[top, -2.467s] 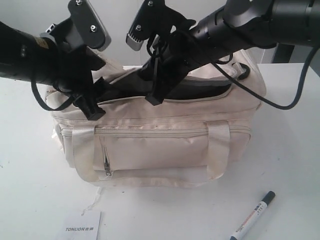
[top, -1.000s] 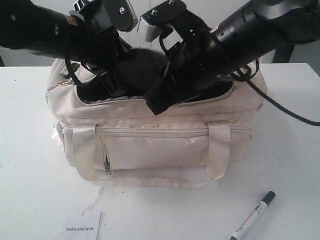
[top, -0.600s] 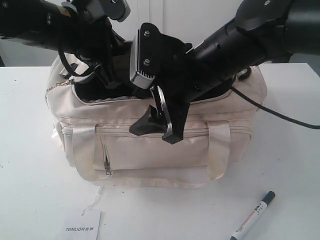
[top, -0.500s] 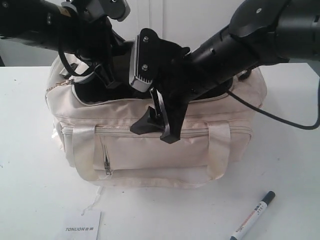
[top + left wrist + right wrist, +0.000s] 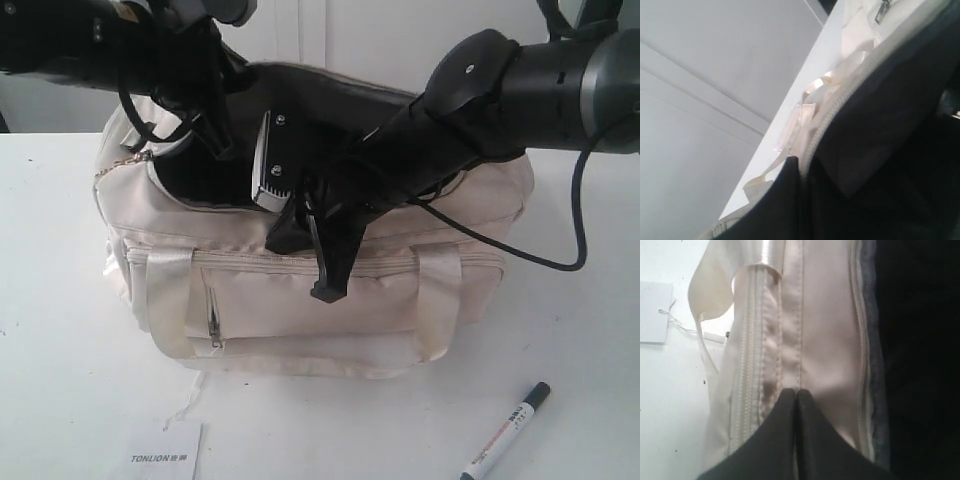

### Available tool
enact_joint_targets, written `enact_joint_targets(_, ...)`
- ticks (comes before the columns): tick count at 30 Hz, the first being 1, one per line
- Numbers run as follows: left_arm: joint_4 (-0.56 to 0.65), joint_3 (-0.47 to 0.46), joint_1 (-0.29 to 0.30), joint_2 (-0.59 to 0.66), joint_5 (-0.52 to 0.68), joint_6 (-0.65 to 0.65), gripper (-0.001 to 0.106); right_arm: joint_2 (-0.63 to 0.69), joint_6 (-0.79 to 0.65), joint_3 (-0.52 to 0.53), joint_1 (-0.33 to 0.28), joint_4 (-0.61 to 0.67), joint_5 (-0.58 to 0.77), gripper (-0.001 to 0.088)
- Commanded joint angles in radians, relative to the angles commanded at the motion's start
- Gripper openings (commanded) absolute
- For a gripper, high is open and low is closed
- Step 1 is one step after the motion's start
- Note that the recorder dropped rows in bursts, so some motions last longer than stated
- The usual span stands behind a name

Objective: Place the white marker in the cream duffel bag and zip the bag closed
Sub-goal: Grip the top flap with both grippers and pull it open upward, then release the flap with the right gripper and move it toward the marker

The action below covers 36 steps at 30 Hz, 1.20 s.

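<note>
The cream duffel bag (image 5: 300,320) stands mid-table with its top flap (image 5: 330,90) raised, black lining showing. My left gripper (image 5: 215,140) is above the bag's left end, shut on the flap's zipper edge (image 5: 812,145); the left wrist view shows the left gripper (image 5: 800,162) pinching it. My right gripper (image 5: 325,290) hangs in front of the bag's upper front, shut with nothing between its fingers. The right wrist view shows the right gripper (image 5: 796,392) over the bag's cream front seam (image 5: 825,340). The white marker (image 5: 506,432) lies on the table at the front right, away from both grippers.
A white card printed TONLION (image 5: 165,455) lies on the white table (image 5: 570,330) in front of the bag's left end, and the card (image 5: 655,312) also shows in the right wrist view. The right arm's cable (image 5: 560,250) loops over the bag's right end.
My right gripper opened, came off the bag's front rim, dropped in front of the bag and shut empty. My left gripper lifted the flap higher, baring more black lining.
</note>
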Motion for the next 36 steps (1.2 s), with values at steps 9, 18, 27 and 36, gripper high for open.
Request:
enact_joint_targets(9, 0.0, -0.072, 0.066, 0.023, -0.142, 0.0, 0.0, 0.006, 0.004, 0.0, 0.0, -0.002, 0.026, 0.0)
enact_joint_targets(18, 0.0, -0.095, 0.088, 0.052, -0.387, -0.004, 0.0, 0.006, 0.004, 0.043, 0.0, -0.011, 0.027, 0.0)
enact_joint_targets(27, 0.0, -0.15, 0.088, 0.119, -0.468, 0.042, 0.0, 0.006, 0.004, 0.06, 0.0, -0.011, 0.007, 0.0)
enact_joint_targets(36, 0.0, -0.15, 0.112, 0.13, -0.486, 0.052, 0.0, 0.006, 0.004, 0.06, 0.0, -0.011, -0.006, 0.0)
